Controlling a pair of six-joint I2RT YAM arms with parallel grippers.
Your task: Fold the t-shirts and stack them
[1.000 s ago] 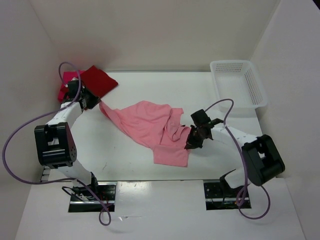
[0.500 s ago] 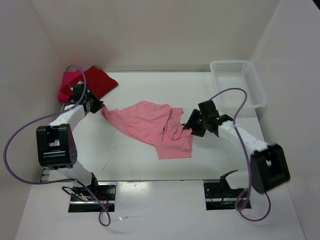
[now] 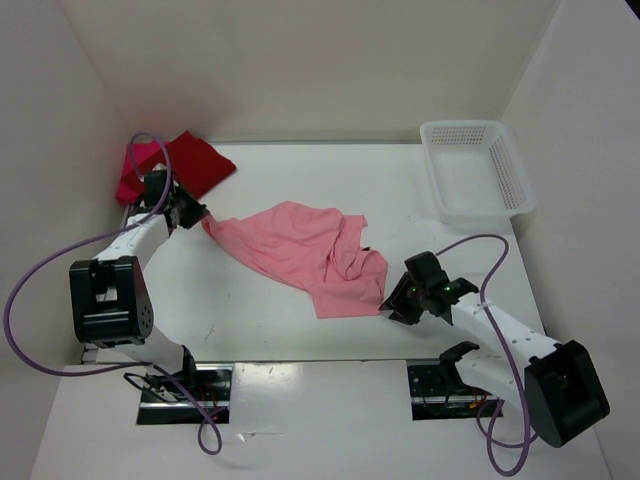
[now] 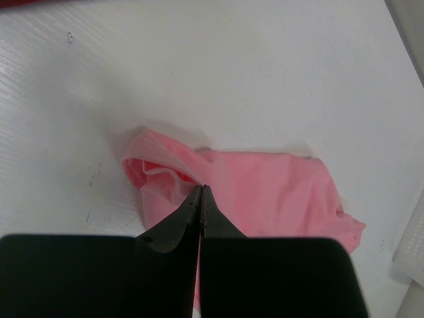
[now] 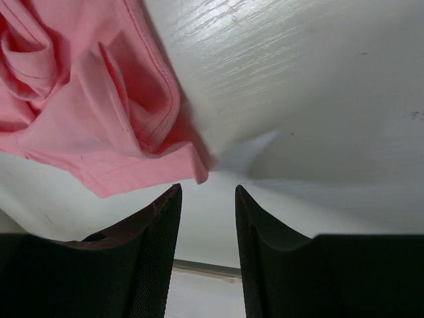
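Salmon-pink t-shirt [image 3: 300,250] lies rumpled at the centre of the table [image 3: 400,190], one corner clamped tight in our left gripper [image 3: 197,217] to anchor it. Our right gripper [image 3: 393,303], jaws parted and empty, hovers just beside the near hem, likely to spread it flat.

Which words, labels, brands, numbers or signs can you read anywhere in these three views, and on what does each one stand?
No text can be read in any view.
The salmon-pink t-shirt, dark red t-shirt, white mesh basket and table are plain. The left arm and right arm show no legible label.
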